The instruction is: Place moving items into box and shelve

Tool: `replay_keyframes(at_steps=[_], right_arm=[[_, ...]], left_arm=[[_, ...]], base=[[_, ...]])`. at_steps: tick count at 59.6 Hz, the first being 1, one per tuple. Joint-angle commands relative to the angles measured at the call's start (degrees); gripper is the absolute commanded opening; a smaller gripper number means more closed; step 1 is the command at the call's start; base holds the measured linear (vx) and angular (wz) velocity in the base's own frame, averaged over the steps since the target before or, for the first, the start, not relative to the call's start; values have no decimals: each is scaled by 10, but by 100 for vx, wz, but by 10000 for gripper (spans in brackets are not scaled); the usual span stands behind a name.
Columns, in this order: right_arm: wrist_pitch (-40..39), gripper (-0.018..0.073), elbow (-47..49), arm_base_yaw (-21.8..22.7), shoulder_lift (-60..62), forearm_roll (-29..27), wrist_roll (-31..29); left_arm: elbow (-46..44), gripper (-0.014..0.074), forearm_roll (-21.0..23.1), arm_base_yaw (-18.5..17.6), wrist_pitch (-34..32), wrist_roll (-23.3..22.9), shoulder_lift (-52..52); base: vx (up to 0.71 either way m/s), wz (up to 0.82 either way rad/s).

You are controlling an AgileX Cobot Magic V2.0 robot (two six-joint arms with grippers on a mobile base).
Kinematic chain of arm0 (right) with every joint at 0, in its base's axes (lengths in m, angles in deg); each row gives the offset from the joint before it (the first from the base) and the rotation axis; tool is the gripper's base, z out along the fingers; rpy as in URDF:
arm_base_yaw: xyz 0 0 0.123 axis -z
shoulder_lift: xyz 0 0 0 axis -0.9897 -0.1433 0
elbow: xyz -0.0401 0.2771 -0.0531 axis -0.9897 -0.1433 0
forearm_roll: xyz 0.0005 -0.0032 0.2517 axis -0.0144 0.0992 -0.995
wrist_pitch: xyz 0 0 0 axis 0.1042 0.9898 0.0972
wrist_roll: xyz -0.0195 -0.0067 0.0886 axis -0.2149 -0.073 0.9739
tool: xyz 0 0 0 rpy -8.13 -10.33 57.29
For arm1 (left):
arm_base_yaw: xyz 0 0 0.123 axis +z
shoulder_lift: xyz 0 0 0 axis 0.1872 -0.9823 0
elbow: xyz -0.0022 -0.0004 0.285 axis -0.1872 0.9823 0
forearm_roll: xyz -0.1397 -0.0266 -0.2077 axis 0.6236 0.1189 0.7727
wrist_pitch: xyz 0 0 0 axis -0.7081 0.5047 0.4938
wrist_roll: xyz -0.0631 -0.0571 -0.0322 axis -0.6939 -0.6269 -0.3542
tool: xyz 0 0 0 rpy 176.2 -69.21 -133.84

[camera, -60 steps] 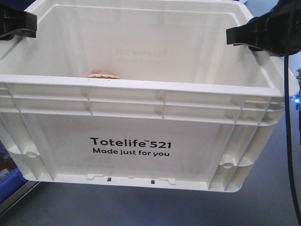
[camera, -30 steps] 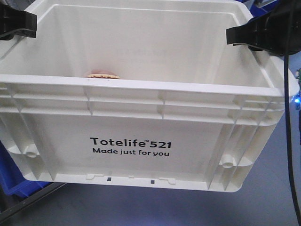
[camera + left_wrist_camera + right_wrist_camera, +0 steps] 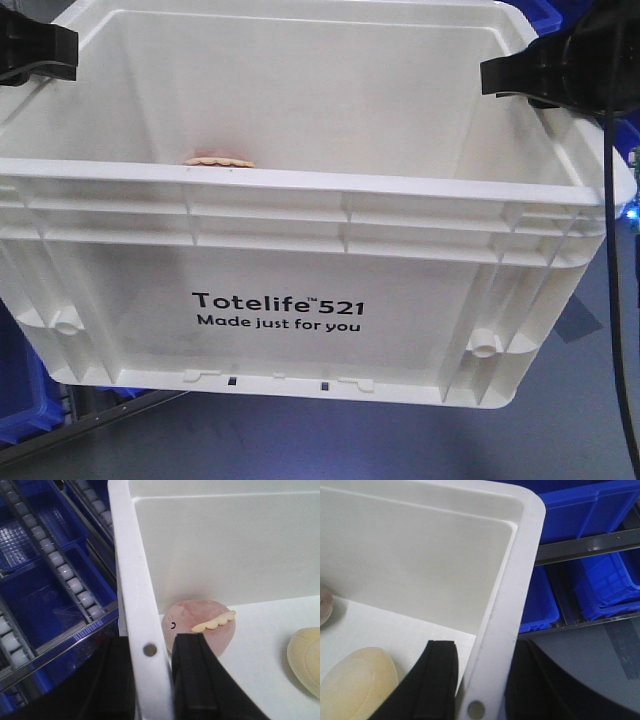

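From the front, we see the white box [image 3: 300, 230] filling the picture, its black print facing us. The left gripper [image 3: 40, 50] sits on the left rim and the right gripper [image 3: 530, 75] on the right rim, 1 at each end. A pink toy [image 3: 218, 160] just peeks over the near rim; the bun is hidden behind that wall. Blue bins [image 3: 15, 390] show at the lower left.

From the left wrist, the left gripper [image 3: 150, 650] is pinched on the rim of the box [image 3: 130, 580], 1 finger outside and 1 inside. The pink toy [image 3: 200, 625] lies on the box bottom against the side wall, right by the inner finger. The bun [image 3: 306, 660] lies apart from it at the right edge. Blue bins [image 3: 30, 595] and roller rails [image 3: 65, 572] lie outside.

From the right wrist, the right gripper [image 3: 482, 672] clamps the other rim of the box [image 3: 515, 580] the same way. The bun [image 3: 357, 690] rests on the box bottom just beside the inner finger [image 3: 437, 680].
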Motion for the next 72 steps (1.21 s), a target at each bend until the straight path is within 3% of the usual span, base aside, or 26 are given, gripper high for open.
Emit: replay_keyframes(at_steps=[1,72], right_arm=[[-95,-6,27,-6,18,-27,4],[-95,-6,27,-6,18,-27,4]], left_arm=[[-30,-6,57,-14,-83,7,22],[-30,-6,57,-14,-83,7,22]], base=[[9,34],[7,20]])
